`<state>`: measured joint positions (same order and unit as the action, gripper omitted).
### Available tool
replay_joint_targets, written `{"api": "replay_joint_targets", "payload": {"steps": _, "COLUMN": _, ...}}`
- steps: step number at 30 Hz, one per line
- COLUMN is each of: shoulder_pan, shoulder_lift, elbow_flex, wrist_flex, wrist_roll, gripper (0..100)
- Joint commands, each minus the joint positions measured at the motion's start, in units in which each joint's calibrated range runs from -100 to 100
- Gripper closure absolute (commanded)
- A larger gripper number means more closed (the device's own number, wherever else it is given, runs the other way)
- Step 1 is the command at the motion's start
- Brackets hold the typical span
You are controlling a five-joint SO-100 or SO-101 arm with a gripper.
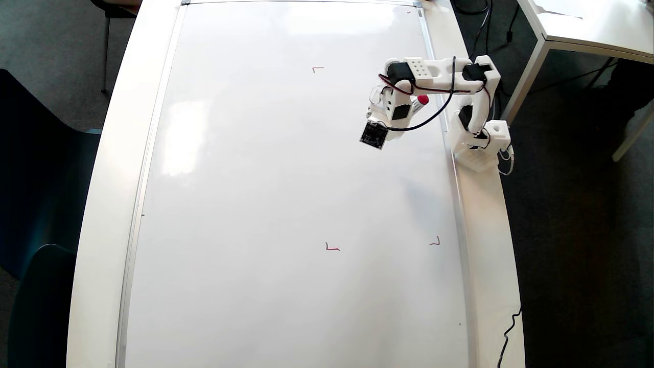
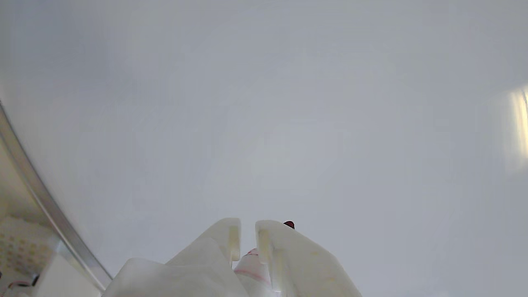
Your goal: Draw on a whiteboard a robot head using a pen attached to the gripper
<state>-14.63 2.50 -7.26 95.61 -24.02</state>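
Across most of the overhead view lies the whiteboard point(image 1: 286, 194), glossy and blank apart from small red corner marks point(image 1: 332, 248), resting on the white surface point(image 1: 97, 214). No drawn robot head shows on it. Toward the upper right, the tool point(image 1: 380, 105) hangs over the board near its right frame edge, with a small dark square board point(image 1: 373, 135) on its lower end. Just right of that, the pen point(image 1: 420, 104) shows its red end. The white arm base point(image 1: 477, 153) sits on the surface beside the board. In the wrist view, the tool's point(image 2: 247, 235) two white fingers point(image 2: 229, 237) stand close together, closed around the pen point(image 2: 249, 268), whose dark red tip peeks past them.
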Motion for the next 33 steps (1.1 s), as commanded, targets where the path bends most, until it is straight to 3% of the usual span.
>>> {"api": "replay_joint_targets", "payload": {"steps": 1, "shoulder_pan": -1.69, "shoulder_lift": 5.34, "elbow_flex": -8.12, "wrist_flex": -0.47, "wrist_roll": -0.17, "gripper": 99}}
{"api": "replay_joint_targets", "payload": {"steps": 7, "shoulder_pan": -5.66, "shoulder_lift": 13.48, "elbow_flex": -17.84, "wrist_flex": -0.56, "wrist_roll": 0.96, "gripper": 99}}
{"api": "replay_joint_targets", "payload": {"steps": 17, "shoulder_pan": -5.59, "shoulder_lift": 14.99, "elbow_flex": -11.39, "wrist_flex": -0.39, "wrist_roll": 15.22, "gripper": 99}}
{"api": "replay_joint_targets", "payload": {"steps": 33, "shoulder_pan": -5.66, "shoulder_lift": 15.07, "elbow_flex": -3.86, "wrist_flex": -5.17, "wrist_roll": 16.24, "gripper": 99}}
